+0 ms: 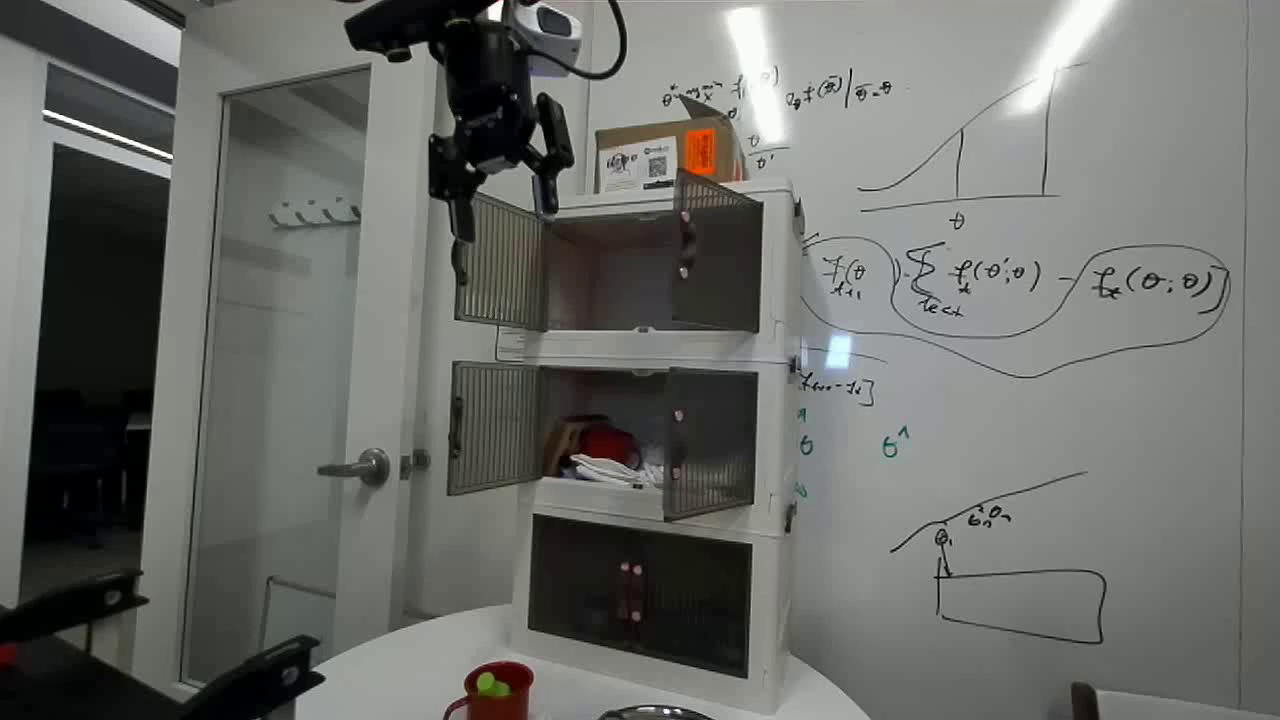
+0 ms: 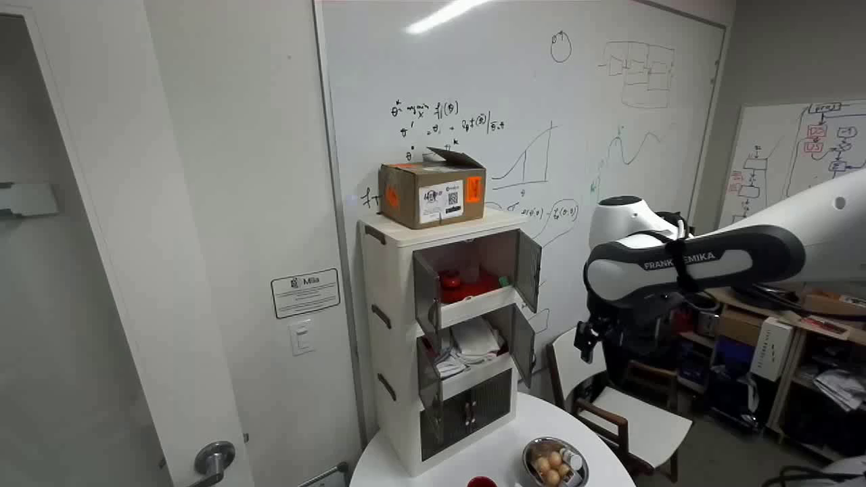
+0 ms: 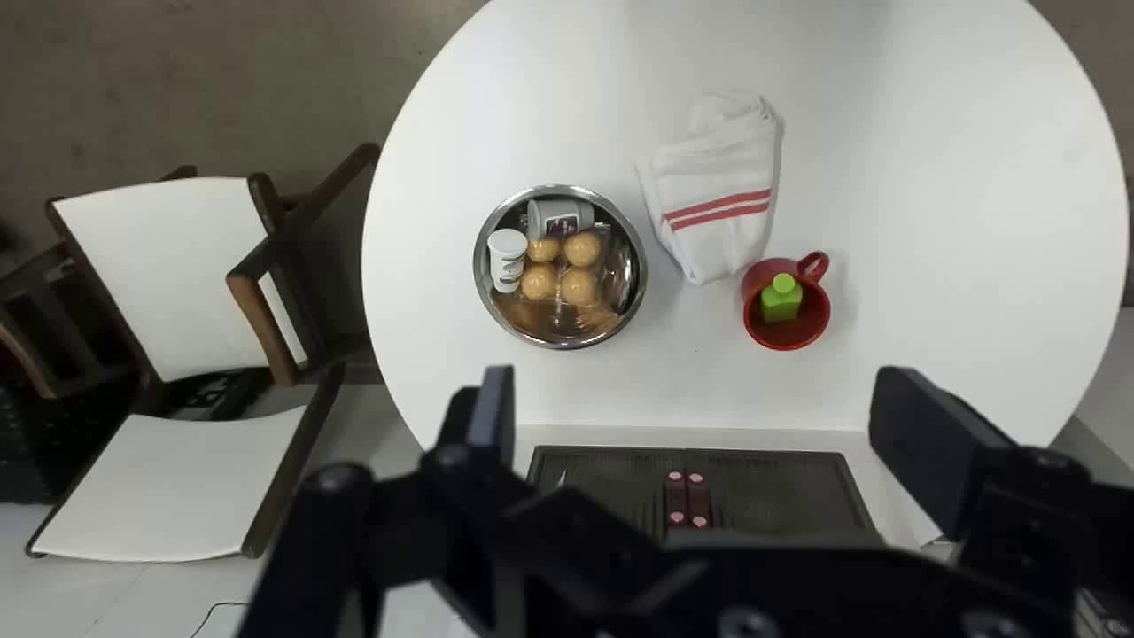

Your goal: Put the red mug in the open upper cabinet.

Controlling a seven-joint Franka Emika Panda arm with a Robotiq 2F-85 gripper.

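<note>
Two black fingers (image 3: 493,416) of the claw (image 1: 503,207) hung spread wide, pointing down, with nothing pinched between them. Behind the claw, in an exterior view, stood the open upper cabinet (image 1: 622,275), both its grey doors (image 1: 728,258) swung out; that much of the job looked ready, since the way in was there. Red items (image 2: 467,291) and a bit of green (image 2: 503,281), too small to name, showed inside it in an exterior view.

Well below the claw, upright on the round white table (image 3: 957,221), was the red mug (image 3: 810,307), with a green bottle (image 3: 780,303) in it. Nothing had hold of it. It sat just beside a striped towel (image 3: 722,173); whether the two touched, I could not tell. A metal bowl (image 3: 561,344) holding tan balls (image 3: 579,287) stood farther off on the same table.

By my reckoning, all the handling was left to do: go down to the mug, get a grip, lift it to the top tier, pass between the doors, let go. The bottle would probably ride along unless taken out first, and the red items might leave the mug little room to stand.
</note>
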